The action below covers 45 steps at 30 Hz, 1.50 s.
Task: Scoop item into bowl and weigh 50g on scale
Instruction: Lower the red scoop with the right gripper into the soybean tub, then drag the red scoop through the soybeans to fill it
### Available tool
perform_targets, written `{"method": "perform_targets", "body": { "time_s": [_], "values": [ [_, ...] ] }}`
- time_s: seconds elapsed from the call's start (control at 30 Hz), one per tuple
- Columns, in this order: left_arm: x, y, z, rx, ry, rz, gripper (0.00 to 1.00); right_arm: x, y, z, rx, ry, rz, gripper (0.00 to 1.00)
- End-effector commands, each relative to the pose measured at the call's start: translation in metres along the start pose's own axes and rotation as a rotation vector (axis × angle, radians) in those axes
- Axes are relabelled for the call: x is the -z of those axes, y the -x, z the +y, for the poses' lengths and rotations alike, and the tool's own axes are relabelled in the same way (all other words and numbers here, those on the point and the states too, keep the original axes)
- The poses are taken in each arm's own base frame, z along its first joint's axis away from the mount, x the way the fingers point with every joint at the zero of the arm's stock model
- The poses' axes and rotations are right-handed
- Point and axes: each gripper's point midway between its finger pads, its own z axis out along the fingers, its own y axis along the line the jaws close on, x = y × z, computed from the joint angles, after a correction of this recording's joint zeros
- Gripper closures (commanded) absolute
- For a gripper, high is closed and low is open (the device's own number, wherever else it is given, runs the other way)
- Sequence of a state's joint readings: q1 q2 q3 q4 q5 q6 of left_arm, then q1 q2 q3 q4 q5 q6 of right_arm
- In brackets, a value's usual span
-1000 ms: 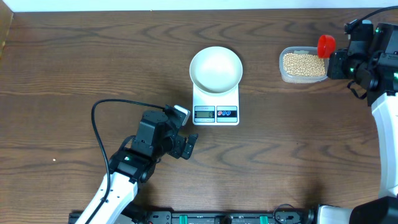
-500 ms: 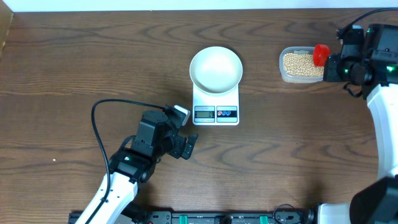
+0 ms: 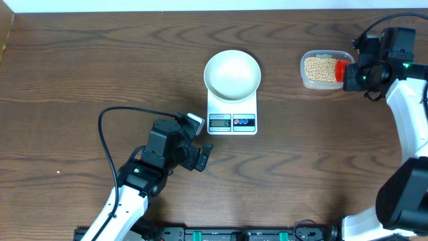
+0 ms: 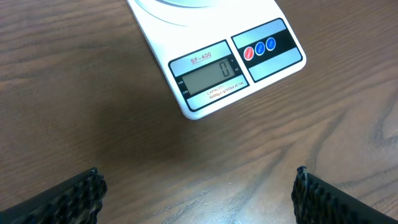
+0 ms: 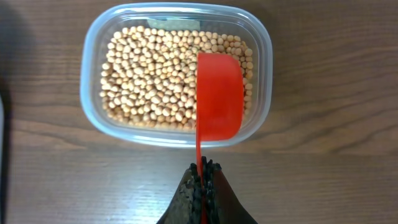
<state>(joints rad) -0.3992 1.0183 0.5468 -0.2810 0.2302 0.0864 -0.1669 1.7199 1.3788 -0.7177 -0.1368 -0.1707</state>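
Small round beige-yellow beans (image 5: 155, 81) lay in the clear plastic tub (image 5: 92, 62); the red plastic scoop (image 5: 219, 93), clamped in the shut right jaws, had swung in over them, ready to dip, while the left jaws gaped empty.

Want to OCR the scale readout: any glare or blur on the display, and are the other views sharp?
Left wrist: display sharp, no glare, reads 0. Overhead: display small and a bit soft, but readable. Right wrist: beans and red scoop crisp, evenly lit.

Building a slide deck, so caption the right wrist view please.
Right pincer shut on a red plastic scoop, its cup over small round beige beans in a clear rectangular plastic tub.
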Motion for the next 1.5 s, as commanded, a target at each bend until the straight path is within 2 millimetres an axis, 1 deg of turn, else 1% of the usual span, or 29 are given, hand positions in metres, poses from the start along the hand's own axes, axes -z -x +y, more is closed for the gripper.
{"method": "perform_targets", "body": {
  "time_s": [0.0,0.1,0.13,0.23,0.3,0.47,0.7,0.8,0.93,1.03,1.13,1.23,1.47],
  "values": [
    [0.004,0.010,0.003,-0.013,0.014,-0.022,0.02,-0.011,0.000,-0.001,0.025,-0.015,0.021,0.99],
    [0.004,0.010,0.003,-0.013,0.014,-0.022,0.02,-0.020,-0.006,0.000,0.022,-0.009,0.047,0.99],
    [0.004,0.010,0.003,-0.013,0.014,-0.022,0.02,-0.026,-0.009,0.001,0.020,0.001,0.064,0.99],
    [0.004,0.010,0.003,-0.013,0.014,-0.022,0.02,-0.035,-0.013,0.009,0.008,0.044,0.080,0.99],
    [0.004,0.010,0.003,-0.013,0.014,-0.022,0.02,-0.039,-0.015,0.018,0.001,0.096,0.086,0.99],
    [0.004,0.010,0.003,-0.013,0.014,-0.022,0.02,-0.043,-0.014,0.040,-0.016,0.226,0.078,0.99],
    [0.004,0.010,0.003,-0.013,0.014,-0.022,0.02,-0.045,-0.010,0.052,-0.065,0.298,0.069,0.99],
    [0.004,0.010,0.003,-0.013,0.014,-0.022,0.02,-0.050,-0.012,0.054,-0.088,0.315,0.080,0.99],
    [0.004,0.010,0.003,-0.013,0.014,-0.022,0.02,-0.062,-0.019,0.055,-0.125,0.341,0.109,0.99],
    [0.004,0.010,0.003,-0.013,0.014,-0.022,0.02,-0.071,-0.024,0.052,-0.177,0.383,0.126,0.99],
    [0.004,0.010,0.003,-0.013,0.014,-0.022,0.02,-0.075,-0.026,0.050,-0.205,0.423,0.129,0.99],
    [0.004,0.010,0.003,-0.013,0.014,-0.022,0.02,-0.072,-0.024,0.045,-0.225,0.445,0.116,0.99],
    [0.004,0.010,0.003,-0.013,0.015,-0.022,0.02,-0.058,-0.014,0.039,-0.277,0.550,0.059,0.99]
  ]
}}
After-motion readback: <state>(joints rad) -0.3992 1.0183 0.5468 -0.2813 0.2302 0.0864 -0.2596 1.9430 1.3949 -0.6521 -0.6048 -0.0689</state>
